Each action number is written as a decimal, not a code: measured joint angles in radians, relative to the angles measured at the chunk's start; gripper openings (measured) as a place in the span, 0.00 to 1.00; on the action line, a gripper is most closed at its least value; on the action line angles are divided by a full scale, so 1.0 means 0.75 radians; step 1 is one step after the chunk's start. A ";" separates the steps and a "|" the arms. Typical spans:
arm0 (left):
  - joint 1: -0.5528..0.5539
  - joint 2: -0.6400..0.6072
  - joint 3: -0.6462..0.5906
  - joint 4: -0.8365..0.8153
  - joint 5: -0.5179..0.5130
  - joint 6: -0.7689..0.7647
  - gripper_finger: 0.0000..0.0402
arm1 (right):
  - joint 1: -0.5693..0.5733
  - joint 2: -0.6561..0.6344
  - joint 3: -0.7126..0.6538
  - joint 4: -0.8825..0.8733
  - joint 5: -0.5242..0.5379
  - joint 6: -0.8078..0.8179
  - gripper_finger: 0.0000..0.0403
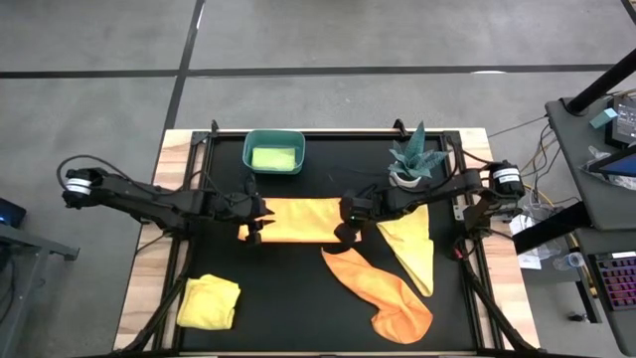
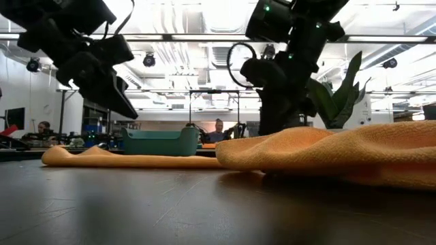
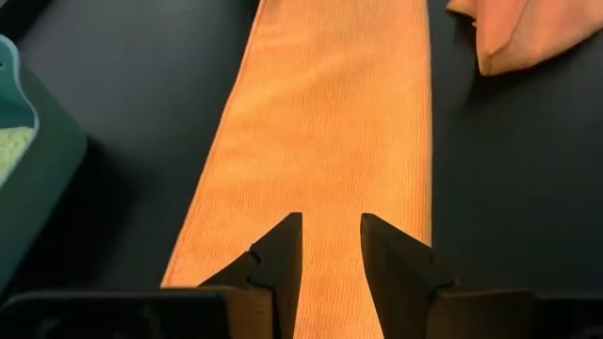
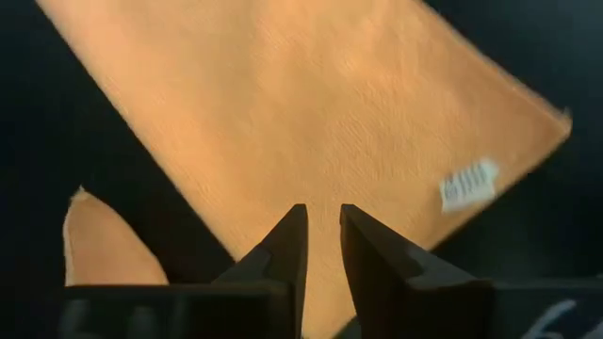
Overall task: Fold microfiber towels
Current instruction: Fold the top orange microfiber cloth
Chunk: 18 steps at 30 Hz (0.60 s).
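At mid-table we see the folded orange towel (image 1: pixel 296 220) lying flat, its long axis running left to right between the arms. Our left gripper (image 1: pixel 254 221) hangs over its left end and our right gripper (image 1: pixel 347 221) over its right end, both with jaws slightly parted, pinching nothing.

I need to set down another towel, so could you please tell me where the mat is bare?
Bare mat lies between the teal plastic bin and potted green plant, and between the folded yellow towel and crumpled orange towel. The middle, around the flat orange towel, is crowded.

A teal bin (image 1: pixel 273 151), a potted plant (image 1: pixel 413 161); perhaps people (image 2: pixel 219 129) behind.
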 joint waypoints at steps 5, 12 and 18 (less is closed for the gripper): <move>0.000 0.003 -0.047 0.012 0.000 -0.009 0.24 | -0.044 0.000 -0.001 -0.116 -0.025 0.132 0.25; 0.001 0.019 -0.105 0.024 -0.022 -0.002 0.24 | -0.074 0.007 -0.001 -0.146 -0.014 0.204 0.46; 0.001 0.018 -0.135 0.025 -0.035 -0.035 0.24 | -0.099 0.062 -0.004 -0.132 -0.010 0.226 0.58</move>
